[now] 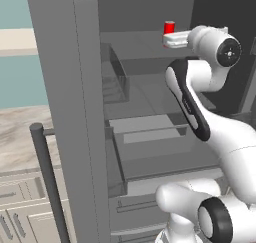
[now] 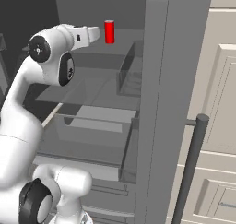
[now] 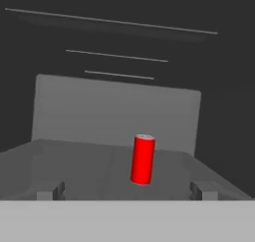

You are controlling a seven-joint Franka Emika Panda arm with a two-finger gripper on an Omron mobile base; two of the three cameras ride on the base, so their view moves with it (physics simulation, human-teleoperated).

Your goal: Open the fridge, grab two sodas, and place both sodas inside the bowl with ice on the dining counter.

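The grey fridge (image 1: 145, 92) stands open, its shelves (image 2: 97, 87) bare except for one red soda (image 1: 169, 27) upright on the upper shelf. My gripper (image 1: 172, 40) reaches into the fridge at that shelf's height, just short of the soda (image 2: 109, 32). In the hand view the soda (image 3: 143, 159) stands straight ahead, a little right of centre and beyond the fingertips (image 3: 52, 191). The gripper (image 3: 127, 192) is open with nothing between its jaws. The bowl and the dining counter are out of view.
The open fridge doors (image 1: 65, 87) (image 2: 161, 103) flank the arm on both sides, each with a long dark bar handle (image 1: 47, 177) (image 2: 191, 163). Clear drawers (image 1: 150, 132) sit below the shelves. Cream cabinets (image 2: 216, 103) stand to the right, and a marbled worktop (image 1: 22, 132) lies to the left.
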